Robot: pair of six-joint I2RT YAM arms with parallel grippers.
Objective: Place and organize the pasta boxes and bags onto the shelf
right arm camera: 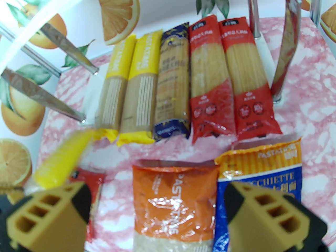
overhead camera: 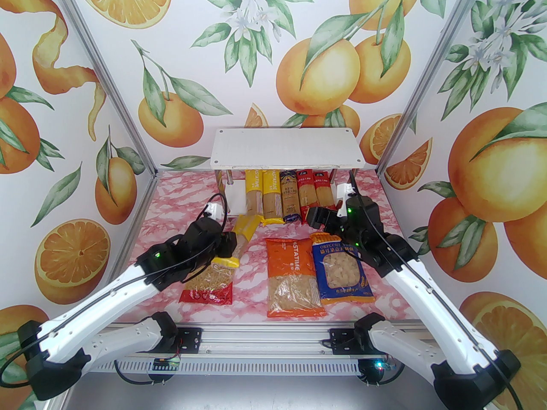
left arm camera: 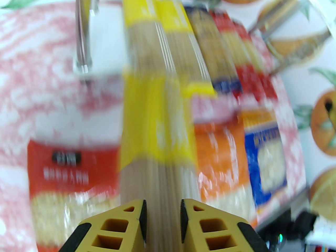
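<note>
The left hand point(left arm camera: 162, 219) is gripping the yellow spaghetti pack point(left arm camera: 157, 130) around its middle, its long axis pointing up-frame toward the shelf point(overhead camera: 286, 147), at the bare strip left of the shelved packs point(overhead camera: 272, 199). The right hand point(right arm camera: 157, 193) is hanging open, farther from that strip.

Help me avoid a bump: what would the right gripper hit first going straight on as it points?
Likely the orange bag, framed between the open jaws of the right gripper; depth is unclear.
</note>
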